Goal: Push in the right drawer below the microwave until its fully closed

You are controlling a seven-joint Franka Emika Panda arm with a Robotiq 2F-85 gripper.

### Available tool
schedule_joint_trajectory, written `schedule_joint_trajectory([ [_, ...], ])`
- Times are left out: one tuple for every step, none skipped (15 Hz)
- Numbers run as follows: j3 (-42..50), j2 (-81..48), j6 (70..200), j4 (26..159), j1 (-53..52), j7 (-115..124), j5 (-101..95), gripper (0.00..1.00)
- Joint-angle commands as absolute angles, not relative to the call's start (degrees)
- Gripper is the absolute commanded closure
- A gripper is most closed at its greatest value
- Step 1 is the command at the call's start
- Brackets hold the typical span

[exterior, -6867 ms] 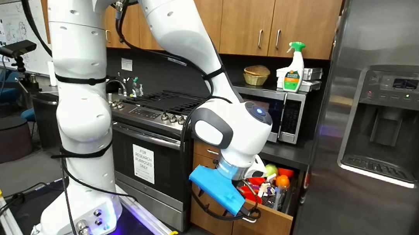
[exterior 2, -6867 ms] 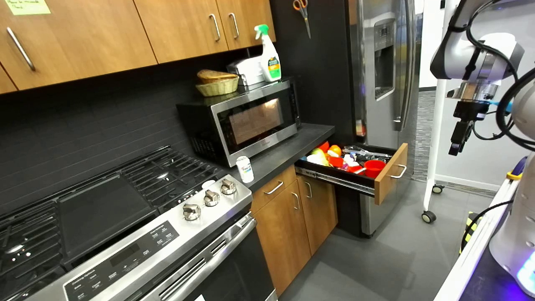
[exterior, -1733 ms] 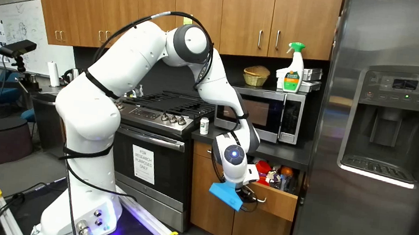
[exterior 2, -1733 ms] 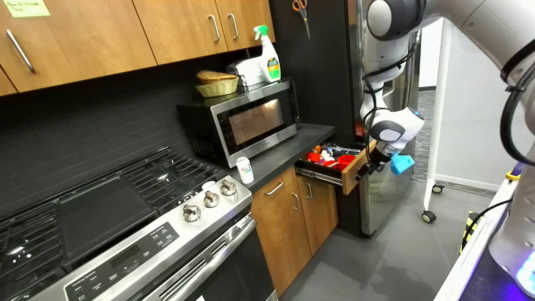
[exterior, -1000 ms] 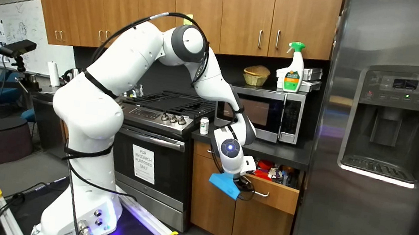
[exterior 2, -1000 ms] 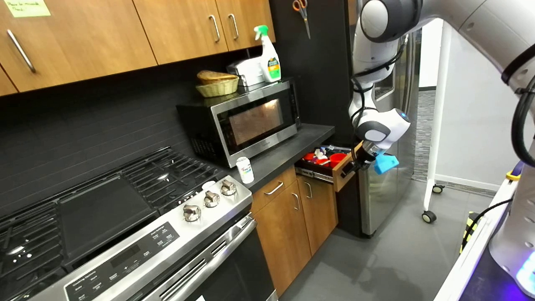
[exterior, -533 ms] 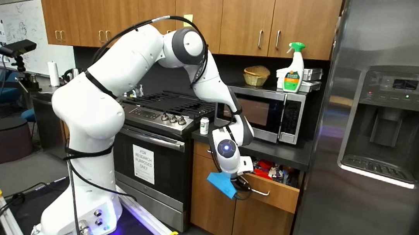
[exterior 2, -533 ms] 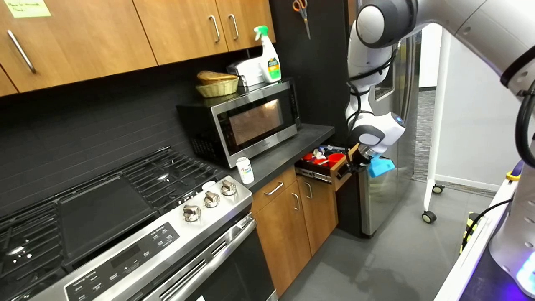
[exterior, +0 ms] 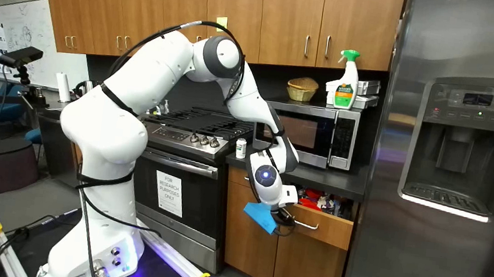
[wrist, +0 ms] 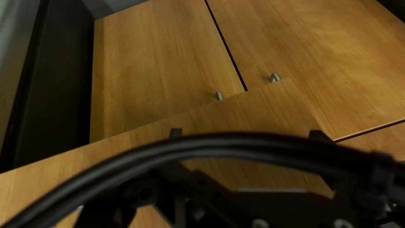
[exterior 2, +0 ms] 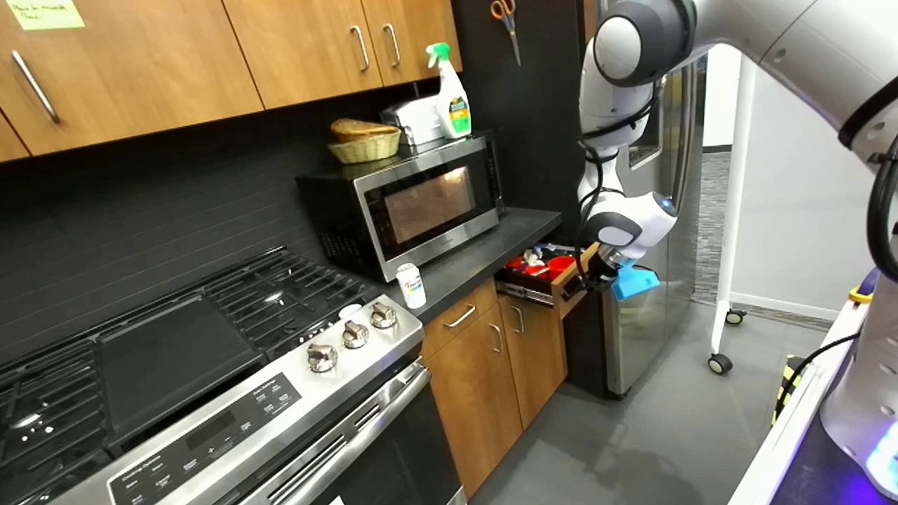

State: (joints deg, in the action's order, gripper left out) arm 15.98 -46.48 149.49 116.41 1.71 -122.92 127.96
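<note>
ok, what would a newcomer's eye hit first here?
Probably the big white Franka Panda arm, arched across an exterior view, with its open gripper at the front of the partly open right drawer. Next, the red cup or bowl inside that drawer, then the green-topped spray bottle standing on the microwave.

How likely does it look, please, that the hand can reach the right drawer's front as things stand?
Probably yes: the hand hangs at the front of the right drawer, nothing visibly in the way, though contact is unclear.
</note>
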Motion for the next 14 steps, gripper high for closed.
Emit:
schedule_joint_trajectory([
  [17.55,-46.11,150.40,115.45,-0.40,-122.35,131.89,0.00],
  [17.73,-46.06,150.37,115.41,-0.68,-122.52,132.65,0.00],
  [17.87,-46.06,150.28,115.36,-0.88,-122.47,133.05,0.00],
  [17.98,-46.12,150.04,115.37,-1.04,-122.49,133.46,0.00],
  [18.04,-46.19,150.12,115.27,-1.19,-122.31,133.49,0.00],
  [17.98,-46.17,150.05,115.31,-1.20,-121.99,133.41,0.00],
  [17.90,-46.15,149.96,115.33,-1.15,-121.74,133.13,0.00],
  [17.92,-50.99,152.58,108.41,-2.09,-121.25,134.25,0.00],
  [17.76,-51.70,153.17,107.58,-2.33,-120.97,134.14,0.00],
  [17.46,-52.81,154.06,106.13,-2.88,-120.68,134.29,0.00],
  [16.94,-53.63,154.68,104.83,-3.06,-119.21,133.32,0.00],
  [16.33,-54.99,155.39,103.26,-3.15,-117.18,131.88,0.00],
  [16.09,-56.24,155.86,101.74,-3.53,-115.84,131.23,0.00],
  [15.83,-57.61,156.37,100.18,-4.03,-114.56,130.51,0.00],
])
